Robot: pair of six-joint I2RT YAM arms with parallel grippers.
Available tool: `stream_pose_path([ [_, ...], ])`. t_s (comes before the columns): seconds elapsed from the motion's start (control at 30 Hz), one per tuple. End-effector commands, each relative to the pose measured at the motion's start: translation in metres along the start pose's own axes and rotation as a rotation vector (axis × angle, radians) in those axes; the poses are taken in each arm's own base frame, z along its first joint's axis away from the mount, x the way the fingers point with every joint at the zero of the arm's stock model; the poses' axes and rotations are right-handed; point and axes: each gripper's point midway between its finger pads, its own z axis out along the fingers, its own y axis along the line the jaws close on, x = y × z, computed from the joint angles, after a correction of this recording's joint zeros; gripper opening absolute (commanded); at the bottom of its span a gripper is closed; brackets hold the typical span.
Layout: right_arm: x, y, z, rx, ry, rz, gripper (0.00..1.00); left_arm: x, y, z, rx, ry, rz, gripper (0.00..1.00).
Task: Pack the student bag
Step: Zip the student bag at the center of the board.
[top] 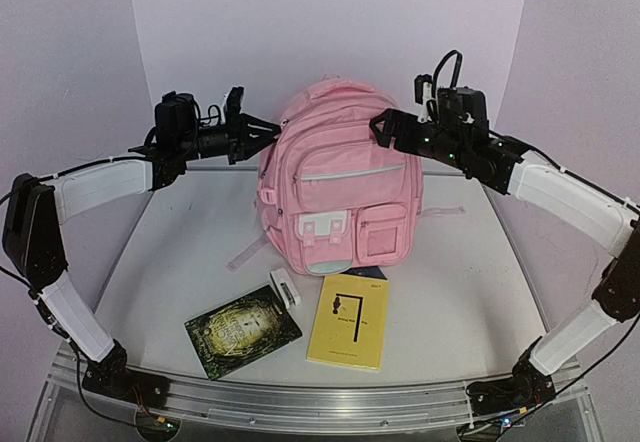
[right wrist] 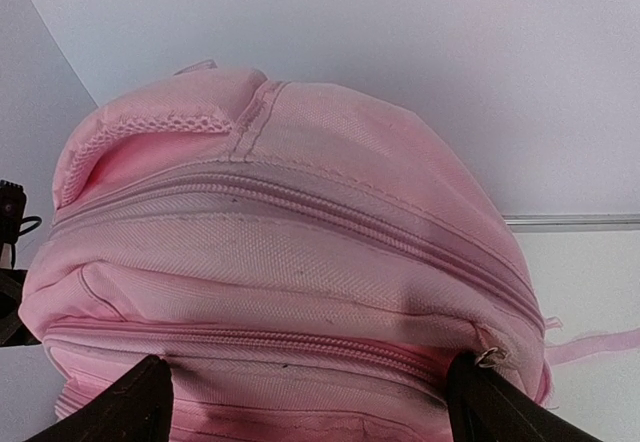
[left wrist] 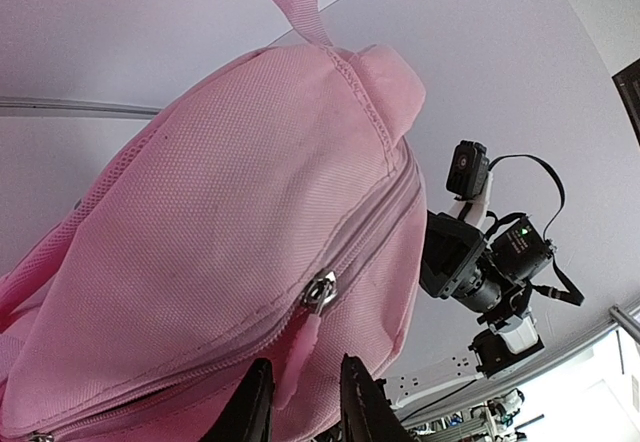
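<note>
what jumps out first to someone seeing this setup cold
The student bag, big and pink, stands upright mid-table and dominates every view. Both arms meet near its top: the left pincer straddles the pink zip pull, while the right pincer spreads wide across the bag's top. In front of the bag lie a yellow book and a dark book.

Student bag (right wrist: 300,262) base within frame
</note>
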Motion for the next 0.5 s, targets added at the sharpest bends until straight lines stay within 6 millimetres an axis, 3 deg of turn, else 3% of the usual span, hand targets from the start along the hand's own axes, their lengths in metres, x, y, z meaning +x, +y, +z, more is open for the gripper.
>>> stream_pose_path([
  [0.0, 0.007, 0.002, -0.005, -0.018, 0.028, 0.014, 0.93, -0.016, -0.022, 0.0, 0.05, -0.035, 0.078, 0.22],
  [0.17, 0.008, 0.001, -0.005, -0.014, 0.028, 0.015, 0.93, -0.017, -0.019, 0.002, 0.042, -0.038, 0.077, 0.17],
  [0.33, 0.008, -0.004, -0.007, 0.011, 0.021, 0.014, 0.88, -0.018, -0.015, -0.002, 0.009, -0.061, 0.081, 0.01],
  [0.47, 0.01, -0.011, -0.008, 0.043, 0.014, 0.019, 0.87, -0.016, -0.007, -0.01, -0.031, -0.082, 0.07, 0.0],
])
